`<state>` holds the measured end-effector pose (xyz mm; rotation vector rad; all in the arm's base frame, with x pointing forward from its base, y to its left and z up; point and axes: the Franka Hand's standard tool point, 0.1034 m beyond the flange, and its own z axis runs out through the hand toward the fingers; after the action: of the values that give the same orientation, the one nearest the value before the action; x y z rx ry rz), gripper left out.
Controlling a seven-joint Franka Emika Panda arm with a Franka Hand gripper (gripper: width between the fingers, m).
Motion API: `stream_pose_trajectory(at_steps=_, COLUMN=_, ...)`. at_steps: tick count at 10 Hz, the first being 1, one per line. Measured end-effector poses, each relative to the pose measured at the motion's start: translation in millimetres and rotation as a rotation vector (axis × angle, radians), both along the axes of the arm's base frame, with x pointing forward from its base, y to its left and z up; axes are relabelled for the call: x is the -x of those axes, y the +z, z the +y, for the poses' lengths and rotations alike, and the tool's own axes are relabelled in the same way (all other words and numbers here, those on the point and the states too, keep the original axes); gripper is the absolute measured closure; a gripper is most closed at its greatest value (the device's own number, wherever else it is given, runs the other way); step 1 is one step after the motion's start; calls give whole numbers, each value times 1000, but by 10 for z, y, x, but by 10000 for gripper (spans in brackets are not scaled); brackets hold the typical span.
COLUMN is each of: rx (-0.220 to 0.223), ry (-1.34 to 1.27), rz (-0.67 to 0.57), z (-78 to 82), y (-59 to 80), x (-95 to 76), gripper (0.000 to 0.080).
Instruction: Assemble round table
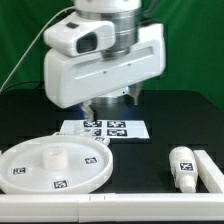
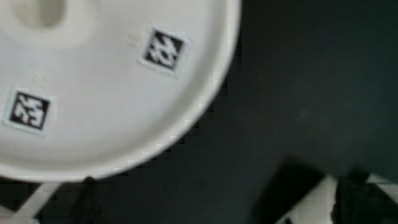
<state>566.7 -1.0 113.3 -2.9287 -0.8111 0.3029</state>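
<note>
Pincer (image 1: 110, 102) hangs w/ fingers apart, nothing btwn them. Tabletop disc (image 1: 55, 166) lies flat below it & off to one side, not under the gap. Leg (image 1: 183, 166) sits well apart on the other side.

Risk: a straight drop from here prob. puts one finger on the disc rim, shoving or tipping it.

Arm body hides the pincer's upper part in ext. view. Wrist view is blurred, disc hub cut off. Piece just beside leg can't be ID'd.
</note>
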Motion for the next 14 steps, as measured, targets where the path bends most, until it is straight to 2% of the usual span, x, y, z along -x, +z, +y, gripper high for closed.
stream_pose_trajectory(at_steps=1, rx=25, ry=-100, rz=-7, z=123, y=11, x=-119, gripper=150)
stream_pose_trajectory(at_steps=2, rx=38, ry=-147, rz=-14, z=231, y=8, x=-161, gripper=150)
stream_pose_trajectory(at_steps=3, rx=17, ry=-68, rz=-24, z=164, y=-13, x=-86, gripper=150)
stream_pose_trajectory(at_steps=4, rx=22, ry=-92, rz=-20, z=128, y=-18, x=-54, gripper=150)
stream_pose_trajectory(at_steps=7, rx=29, ry=-119, rz=-14, z=170, y=-48, x=-69, gripper=150)
stream_pose_trajectory(at_steps=9, rx=70, ry=-268, rz=-11, z=420, y=-150, x=-343, gripper=150)
stream_pose_trajectory(at_steps=11, rx=112, ry=-464, rz=-28, z=729, y=-289, x=-415, gripper=150)
stream_pose_trajectory(at_steps=12, rx=96, ry=-382, rz=-30, z=687, y=-275, x=-417, gripper=150)
stream_pose_trajectory(at_steps=14, rx=97, ry=-386, rz=-31, z=668, y=-282, x=-420, gripper=150)
